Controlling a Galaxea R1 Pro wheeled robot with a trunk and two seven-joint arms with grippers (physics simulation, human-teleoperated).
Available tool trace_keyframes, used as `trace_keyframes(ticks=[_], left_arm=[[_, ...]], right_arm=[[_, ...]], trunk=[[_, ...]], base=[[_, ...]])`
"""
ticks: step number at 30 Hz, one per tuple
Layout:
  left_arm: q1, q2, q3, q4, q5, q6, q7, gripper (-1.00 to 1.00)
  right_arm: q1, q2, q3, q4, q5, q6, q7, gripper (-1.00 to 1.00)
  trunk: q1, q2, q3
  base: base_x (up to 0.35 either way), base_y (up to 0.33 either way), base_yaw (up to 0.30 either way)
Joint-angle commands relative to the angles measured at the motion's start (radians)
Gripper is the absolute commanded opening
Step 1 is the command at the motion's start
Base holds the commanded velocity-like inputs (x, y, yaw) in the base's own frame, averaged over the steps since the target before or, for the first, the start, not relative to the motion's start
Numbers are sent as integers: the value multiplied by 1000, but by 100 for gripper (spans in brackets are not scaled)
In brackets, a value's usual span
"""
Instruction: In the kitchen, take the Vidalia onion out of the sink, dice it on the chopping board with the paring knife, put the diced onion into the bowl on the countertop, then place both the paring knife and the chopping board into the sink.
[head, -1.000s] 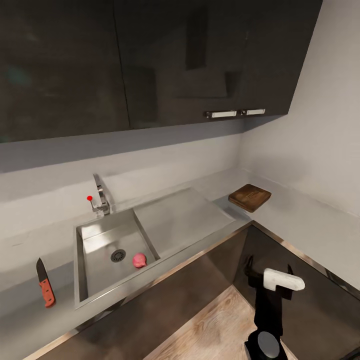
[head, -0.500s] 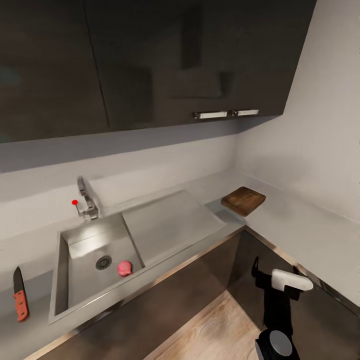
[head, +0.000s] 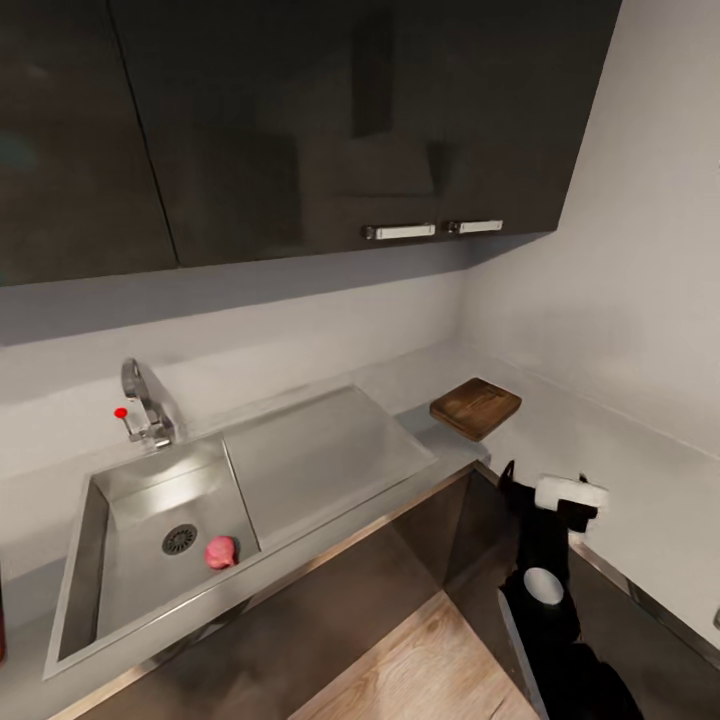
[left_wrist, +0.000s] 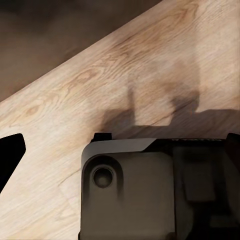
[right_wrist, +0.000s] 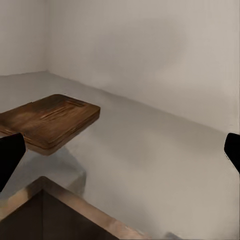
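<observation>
**View swings right toward the board; onion waits in the sink**

The whole head view has shifted over the last second, so the camera has turned rightward, not the things themselves. The paring knife, seen earlier on the countertop (head: 640, 470) left of the sink (head: 75, 560), has slid out past the frame's left edge. The Vidalia onion (head: 221, 551) lies in the sink basin just beside the drain (head: 179, 539), with the tap (head: 145, 405) behind the basin. Right of the sink's drainboard, near the wall corner, sits the chopping board (head: 476, 407), apart from the sink.

Farther right, the right gripper (head: 545, 490) has risen to countertop-edge height, its fingers spread wide and empty, aimed at the bare counter and wall right of the board in the right wrist view (right_wrist: 47, 120). The left gripper looks down at wooden floor (left_wrist: 150, 60); whether it is spread or closed I cannot tell.

Judging by this, the robot is heading for the board first; the onion is untouched.
</observation>
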Motion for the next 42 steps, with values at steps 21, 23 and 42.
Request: trace_keyframes(ticks=[21, 23, 42], left_arm=[[0, -1, -18, 12, -10, -1, 0, 100], [0, -1, -18, 12, -11, -2, 0, 100], [-1, -3, -29, 39, -11, -3, 0, 100]], right_arm=[[-540, -138, -147, 111, -91, 536, 244, 100], [-588, -161, -150, 180, -104, 542, 251, 100], [-1088, -264, -145, 904, -239, 470, 499, 100]], trunk=[[1, -2, -2], [1, -2, -2], [1, -2, -2]], base=[[1, -1, 0], [0, 0, 0], [0, -34, 0]])
